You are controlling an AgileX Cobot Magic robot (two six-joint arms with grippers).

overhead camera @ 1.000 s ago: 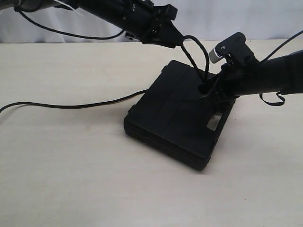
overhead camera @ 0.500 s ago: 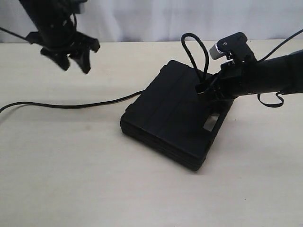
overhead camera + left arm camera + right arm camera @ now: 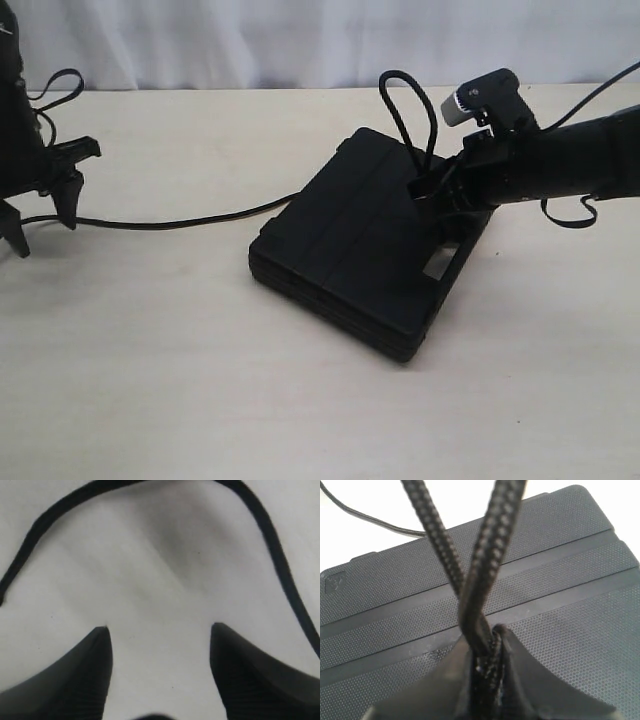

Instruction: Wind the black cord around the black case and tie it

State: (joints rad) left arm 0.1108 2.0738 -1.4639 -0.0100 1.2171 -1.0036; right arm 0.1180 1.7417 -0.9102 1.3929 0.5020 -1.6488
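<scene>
Slack from the black cord runs across the tabletop from the black case over to your left claw, open and empty; right claw pinches the loop above the case.

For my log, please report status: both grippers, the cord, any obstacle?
Left gripper open, empty, over the table. Right gripper shut on black cord, loop above black case. No obstacle seen.

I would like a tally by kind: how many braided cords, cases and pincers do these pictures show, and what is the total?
black cord: 1
black case: 1
pincers: 2, the left pincer and the right pincer
Total: 4
</scene>
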